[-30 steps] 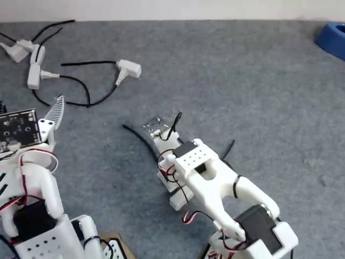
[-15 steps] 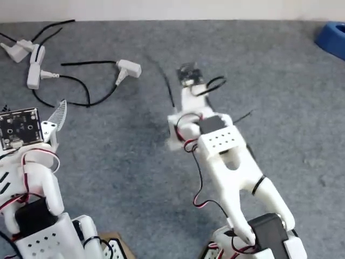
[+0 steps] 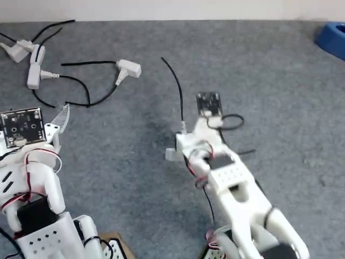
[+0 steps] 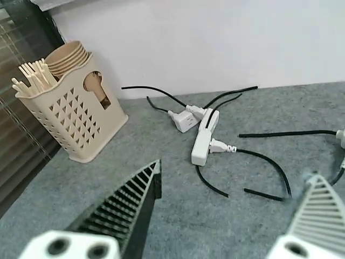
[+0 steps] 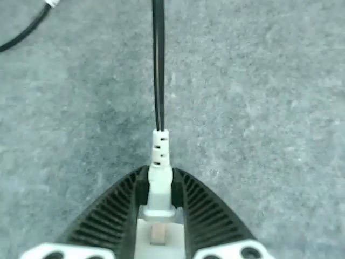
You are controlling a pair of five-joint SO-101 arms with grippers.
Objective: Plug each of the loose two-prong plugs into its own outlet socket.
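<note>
My right gripper (image 5: pixel 159 181) is shut on a white two-prong plug (image 5: pixel 159 156), whose black cable (image 5: pixel 157 65) runs straight away over the grey mat. From above, that gripper (image 3: pixel 183 139) sits mid-table and the cable (image 3: pixel 175 81) trails toward the far side. A white outlet strip (image 3: pixel 34 69) (image 4: pixel 204 137) lies at the far left with one plug (image 4: pixel 222 147) at its side. An outlet socket with a plug (image 3: pixel 13 51) (image 4: pixel 183 120) in it lies by its far end, and another socket with a plug (image 3: pixel 129 68) in it rests to its right. My left gripper (image 4: pixel 226 216) is open, short of the strip.
A beige perforated basket (image 4: pixel 70 113) holding cups and sticks stands to the left of the strip, against the wall. Black cables (image 3: pixel 81 89) loop over the mat near the strip. A blue object (image 3: pixel 331 36) sits at the far right corner.
The right arm carried the plug toward the far side; the cable now trails that way. The left arm barely shifted.
</note>
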